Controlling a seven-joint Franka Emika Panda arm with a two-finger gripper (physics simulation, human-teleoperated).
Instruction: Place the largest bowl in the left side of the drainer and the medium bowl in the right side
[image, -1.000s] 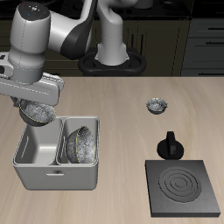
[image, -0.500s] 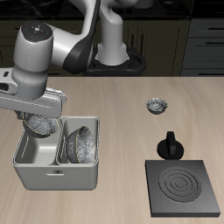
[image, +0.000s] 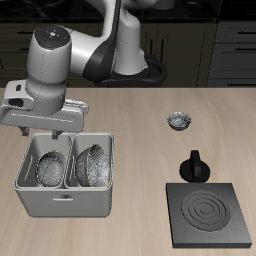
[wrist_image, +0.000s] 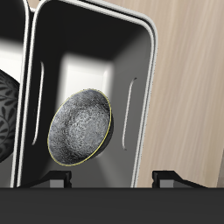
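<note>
Claw (image: 48, 132): fingers spread, gripping nothing, poised above the drainer's back edge.
Medium bowl (wrist_image: 81, 128): loose in one drainer compartment, tilted on edge against the wall.
Largest bowl (image: 93, 165): leaning in the adjoining compartment.
Drainer (image: 62, 198): on the tabletop's left part.
Tabletop (image: 140, 140): also carries a small bowl (image: 179, 122), a black knob (image: 193, 166) and a black stove plate (image: 208, 215).

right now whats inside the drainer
The drainer holds one speckled bowl per compartment: the medium bowl and the largest bowl, both leaning. The floor beneath them is hidden.
</note>
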